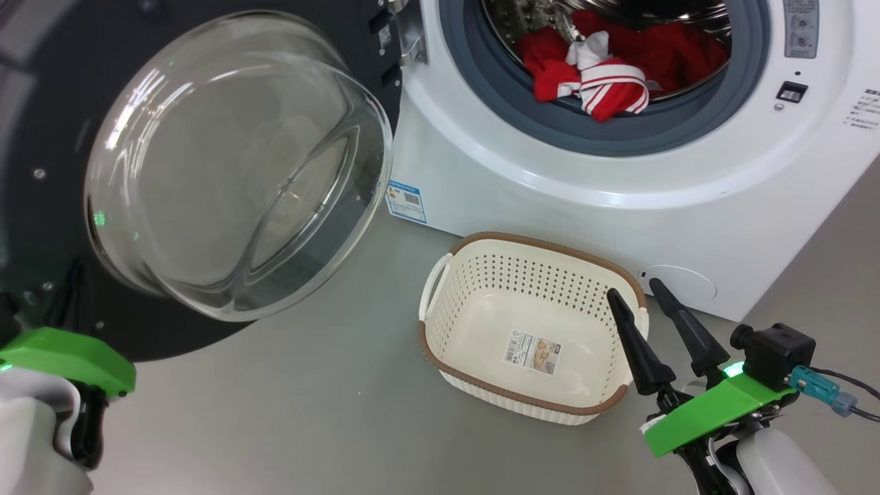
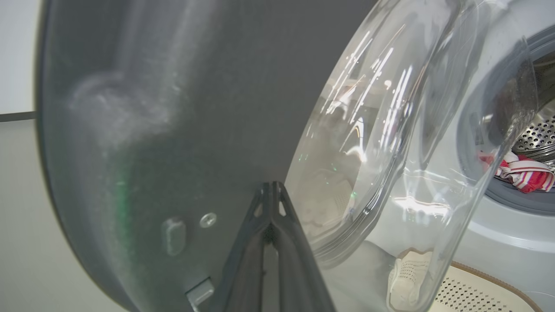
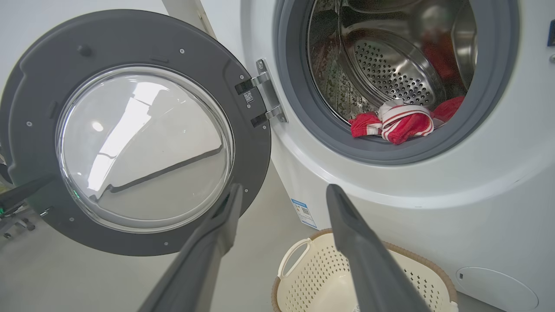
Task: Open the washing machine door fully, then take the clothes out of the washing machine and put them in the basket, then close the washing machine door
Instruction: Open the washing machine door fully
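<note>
1. Shows the washing machine door (image 1: pixel 234 165) swung wide to the left on its hinge (image 1: pixel 409 34), dark inner face and bulging clear glass turned toward the head camera
2. Leaves the mouth of the washing machine (image 1: pixel 550 199) uncovered, with the grey gasket (image 1: pixel 619 130) ringing the steel perforated drum (image 3: pixel 390 65)
3. Puts the clothes (image 1: pixel 605 69) inside the drum at its front lip: a red heap with a red-and-white striped band on top, part of it lying over the lower gasket
4. Sets the basket (image 1: pixel 522 275) upright on the grey floor (image 1: pixel 309 412) just in front of the washer, below the drum mouth, with a paper label (image 1: pixel 535 353) on its base
5. Marks a small blue label (image 1: pixel 407 201) at the washer's lower left corner, between door and basket in the head view
6. Has the left gripper (image 2: pixel 271 187) with both fingers pressed together and empty, tip pointing at the door's dark inner face just beside the glass; cannot tell whether tip and door touch
7. Has the right gripper (image 1: pixel 634 290) with fingers spread wide apart and empty, hovering at the basket's right end, fingertips pointing toward the washer front
8. From the right wrist, frames the drum mouth and the clothes above the two spread fingers, the door to their left, the basket's rim below
</note>
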### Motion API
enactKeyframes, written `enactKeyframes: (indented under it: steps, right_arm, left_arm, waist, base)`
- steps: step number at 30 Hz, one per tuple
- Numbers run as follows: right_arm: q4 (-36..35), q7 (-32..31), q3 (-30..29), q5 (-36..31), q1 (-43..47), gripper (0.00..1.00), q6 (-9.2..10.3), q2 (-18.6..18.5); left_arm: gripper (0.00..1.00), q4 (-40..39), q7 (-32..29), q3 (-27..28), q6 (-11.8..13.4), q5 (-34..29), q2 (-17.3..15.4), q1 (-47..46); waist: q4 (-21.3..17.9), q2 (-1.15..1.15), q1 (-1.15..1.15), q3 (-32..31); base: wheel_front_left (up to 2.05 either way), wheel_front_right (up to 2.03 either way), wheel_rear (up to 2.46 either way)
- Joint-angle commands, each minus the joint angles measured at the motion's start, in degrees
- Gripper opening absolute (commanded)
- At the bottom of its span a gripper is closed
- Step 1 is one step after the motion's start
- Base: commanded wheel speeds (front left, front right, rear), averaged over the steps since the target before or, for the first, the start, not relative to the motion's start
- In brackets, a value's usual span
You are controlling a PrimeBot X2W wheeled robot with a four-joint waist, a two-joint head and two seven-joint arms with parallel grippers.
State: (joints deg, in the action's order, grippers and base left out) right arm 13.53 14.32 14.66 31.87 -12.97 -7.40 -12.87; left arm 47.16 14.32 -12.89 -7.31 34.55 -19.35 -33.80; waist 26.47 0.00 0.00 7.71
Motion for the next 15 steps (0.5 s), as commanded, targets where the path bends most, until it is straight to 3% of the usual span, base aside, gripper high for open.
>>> enactKeyframes:
  steps: [1, 15]
  right_arm:
    - [-1.58, 0.68, 1.18, 0.24, -0.36, 1.0, -0.09, 0.21]
    - [-1.68, 0.68, 1.28, 0.4, 0.22, 1.0, -0.09, -0.07]
  left_arm:
    - [0.0, -1.77, 0.65, 2.26, 0.18, 0.34, -3.39, 0.06]
    - [0.0, -17.99, 0.67, 6.89, 3.02, -1.52, -1.85, 10.09]
  waist:
    - [-0.4, 0.0, 0.0, -0.15]
    - [-2.54, 0.0, 0.0, -1.17]
  base:
    - [0.0, 0.0, 0.0]
    - [0.0, 0.0, 0.0]
